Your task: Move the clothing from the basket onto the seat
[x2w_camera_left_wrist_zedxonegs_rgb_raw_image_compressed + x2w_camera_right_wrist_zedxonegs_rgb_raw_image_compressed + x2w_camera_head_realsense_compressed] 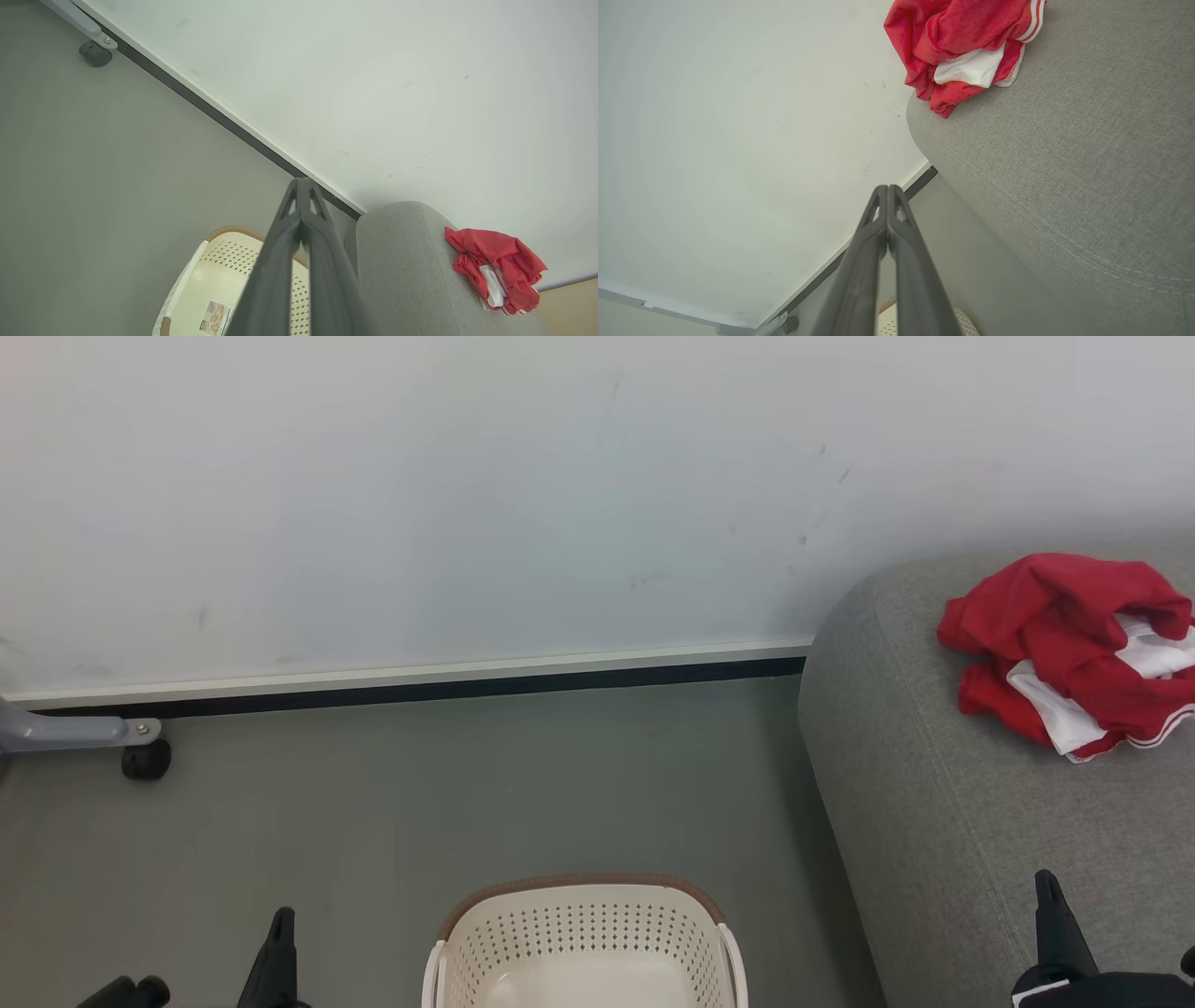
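While clothing point(1055, 625) lies by the seat point(934, 821) edge, the basket point(579, 929) seems apart.

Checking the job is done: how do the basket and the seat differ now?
The basket is cream perforated plastic; the seat is grey fabric. The seat carries the red clothing; the basket's visible inside holds none. The basket is far smaller than the seat. Both have rounded corners.
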